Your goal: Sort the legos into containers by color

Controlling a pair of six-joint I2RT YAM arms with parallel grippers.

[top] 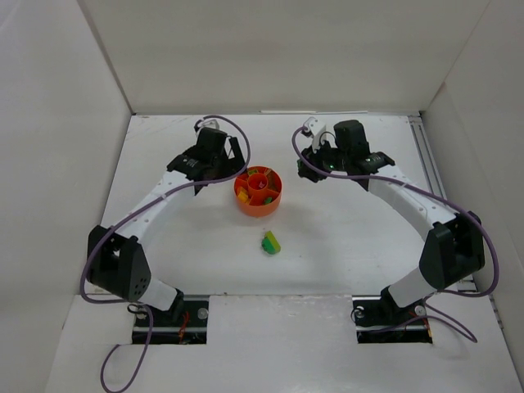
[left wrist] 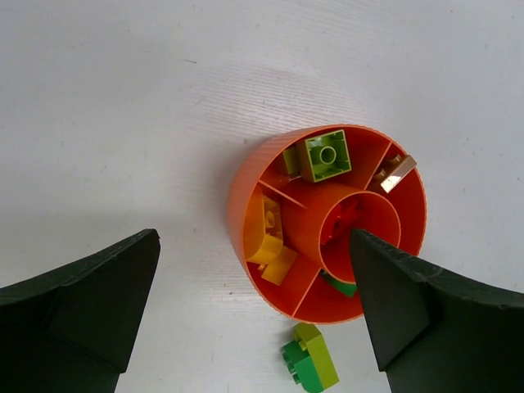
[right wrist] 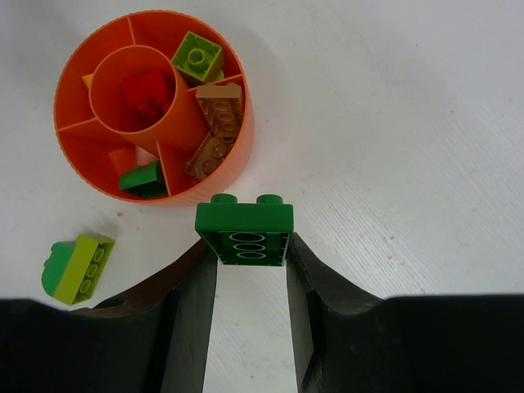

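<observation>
The round orange dish (top: 259, 205) stands mid-table. Its central cup holds red bricks (right wrist: 146, 90). The ring sections hold a lime brick (left wrist: 327, 155), yellow bricks (left wrist: 270, 237), tan bricks (right wrist: 217, 123) and a dark green brick (right wrist: 141, 178). A lime-and-green stacked brick (top: 270, 242) lies on the table in front of the dish. My right gripper (right wrist: 246, 246) is shut on a dark green brick (right wrist: 244, 233), held above the table just right of the dish (right wrist: 239, 139). My left gripper (left wrist: 254, 237) is open and empty, hovering just left of and behind the dish (left wrist: 241, 205).
White walls enclose the table on the left, back and right. The stacked brick also shows in the left wrist view (left wrist: 311, 360) and the right wrist view (right wrist: 78, 268). Purple cables loop beside both arms.
</observation>
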